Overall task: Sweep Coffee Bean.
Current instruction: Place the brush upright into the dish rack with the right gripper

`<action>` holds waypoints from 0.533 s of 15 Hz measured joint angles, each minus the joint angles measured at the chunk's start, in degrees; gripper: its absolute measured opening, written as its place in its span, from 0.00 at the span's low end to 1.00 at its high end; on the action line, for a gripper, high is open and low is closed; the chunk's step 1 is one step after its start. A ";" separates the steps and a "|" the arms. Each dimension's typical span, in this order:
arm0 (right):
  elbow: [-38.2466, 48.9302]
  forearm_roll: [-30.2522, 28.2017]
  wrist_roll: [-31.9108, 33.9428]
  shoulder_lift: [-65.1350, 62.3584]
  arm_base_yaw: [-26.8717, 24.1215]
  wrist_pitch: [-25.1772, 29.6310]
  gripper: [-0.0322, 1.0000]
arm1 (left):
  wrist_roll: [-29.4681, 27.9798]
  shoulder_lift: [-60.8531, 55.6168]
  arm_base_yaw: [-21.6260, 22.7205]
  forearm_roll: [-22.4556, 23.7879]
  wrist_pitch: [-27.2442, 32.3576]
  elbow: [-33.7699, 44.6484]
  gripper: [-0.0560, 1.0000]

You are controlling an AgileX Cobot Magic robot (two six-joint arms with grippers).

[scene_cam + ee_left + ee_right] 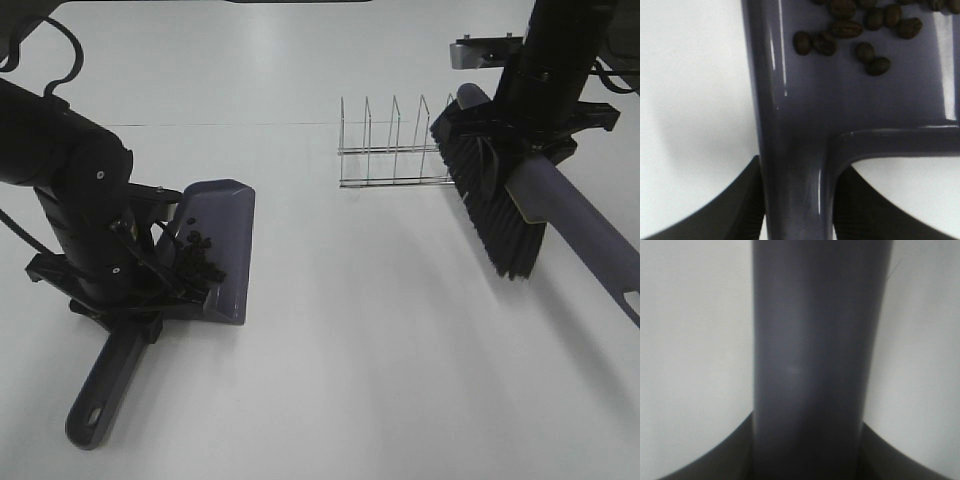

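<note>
A grey-purple dustpan point(222, 235) lies on the white table at the left, its handle point(100, 395) toward the front. The coffee beans point(197, 262) lie in a dark cluster inside the pan, and the left wrist view shows several of the beans point(860, 30) on the pan floor. My left gripper point(125, 300) is shut on the dustpan handle point(795, 195), one finger point(740, 210) on each side. My right gripper point(535, 125) is shut on the brush handle point(812, 360) and holds the black-bristled brush point(495, 205) tilted above the table at the right.
A wire dish rack point(393, 145) stands at the back middle, just left of the brush head. The brush's long handle point(600, 245) slants toward the front right edge. Bare white table point(380, 340) lies between the dustpan and the brush.
</note>
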 joint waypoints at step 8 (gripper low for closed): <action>-0.46 -1.20 0.34 8.25 -1.43 -0.06 0.34 | 0.11 0.11 0.00 -0.57 1.43 -0.29 0.37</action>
